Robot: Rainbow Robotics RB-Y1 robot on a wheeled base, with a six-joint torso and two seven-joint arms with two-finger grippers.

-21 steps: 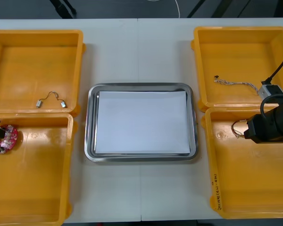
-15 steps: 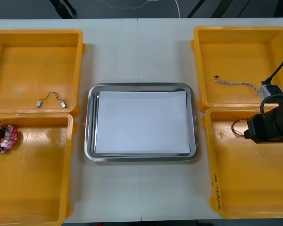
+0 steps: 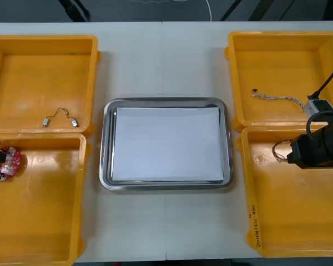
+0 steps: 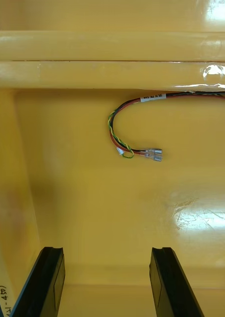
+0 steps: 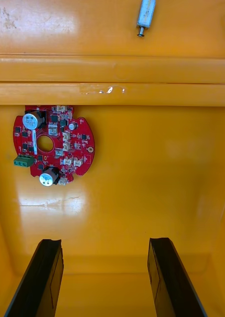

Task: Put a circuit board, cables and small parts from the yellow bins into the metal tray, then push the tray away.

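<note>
Hanging left of the metal tray, the left claw is spread apart near the red circuit board; right of it, the right claw is spread apart near a red and yellow cable.

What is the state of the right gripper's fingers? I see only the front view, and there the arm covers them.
Observer: The right gripper is open, inside the bin; nothing is between its fingers.
Operator: Is the cable lined up with it?
Observer: Roughly. The cable lies ahead of the fingers, near the bin's wall, with its metal-tipped ends about in line with the gap.
Operator: And the left one?
Observer: The left gripper is open too; the board lies ahead of one finger, not centred on the gap.
</note>
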